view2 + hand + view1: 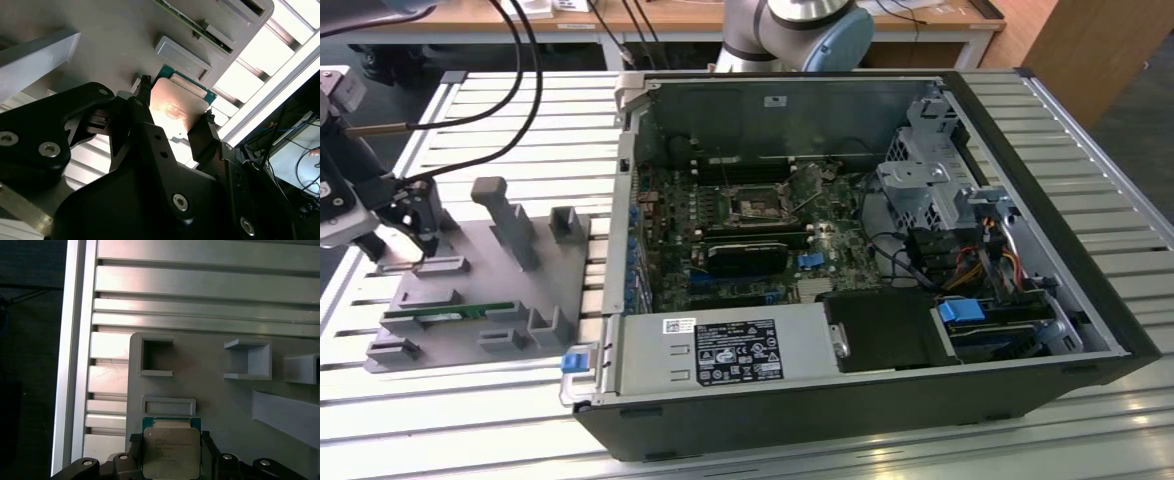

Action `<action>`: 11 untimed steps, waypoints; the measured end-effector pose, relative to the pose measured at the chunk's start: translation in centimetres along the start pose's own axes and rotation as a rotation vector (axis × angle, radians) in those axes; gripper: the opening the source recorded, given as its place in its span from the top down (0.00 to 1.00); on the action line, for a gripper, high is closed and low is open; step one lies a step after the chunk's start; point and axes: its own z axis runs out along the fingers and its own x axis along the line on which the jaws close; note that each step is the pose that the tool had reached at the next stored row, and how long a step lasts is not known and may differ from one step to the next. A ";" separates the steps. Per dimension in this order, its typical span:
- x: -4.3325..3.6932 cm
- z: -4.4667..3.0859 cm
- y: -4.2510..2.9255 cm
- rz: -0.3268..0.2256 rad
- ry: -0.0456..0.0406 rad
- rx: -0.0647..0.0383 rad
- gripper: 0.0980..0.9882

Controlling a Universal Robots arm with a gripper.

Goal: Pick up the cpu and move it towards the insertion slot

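Observation:
The cpu [171,450], a flat square chip with a silver-grey top and green edges, sits between the black fingers of my gripper [171,442]. In the second wrist view the fingertips [207,119] press against opposite edges of the cpu [175,107], so the gripper [176,100] is shut on it. In the exterior view the gripper [414,238] hangs low over the grey fixture plate [467,270], at that view's left. The insertion slot [754,207], a square socket with a metal frame, lies on the motherboard inside the open computer case, well off to the exterior view's right.
Grey upright blocks [507,220] stand on the fixture plate, and a green memory stick [434,315] lies in a holder near its front. The case wall [624,200] rises between plate and motherboard. A power supply [720,350] and cables [974,265] fill the case's front and right.

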 end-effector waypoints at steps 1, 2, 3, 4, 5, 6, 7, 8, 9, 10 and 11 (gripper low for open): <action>0.00 -0.03 0.00 0.000 0.0000 0.000 0.50; 0.00 -0.07 0.01 0.000 0.0001 0.000 0.50; 0.00 -0.10 0.01 0.000 0.0001 0.000 0.50; 0.00 -0.13 0.01 0.000 0.0000 0.000 0.50; 0.00 -0.16 0.01 0.000 0.0000 0.000 0.50; 0.00 -0.19 0.02 0.000 0.0000 0.000 0.50; 0.00 -0.23 0.02 0.000 0.0000 0.000 0.50; 0.00 -0.26 0.02 0.000 0.0000 0.000 0.50; 0.00 -0.30 0.02 0.000 0.0001 0.000 0.50; 0.00 -0.32 0.02 0.000 -0.0001 0.000 0.50; 0.00 -0.34 0.03 0.000 -0.0002 0.000 0.50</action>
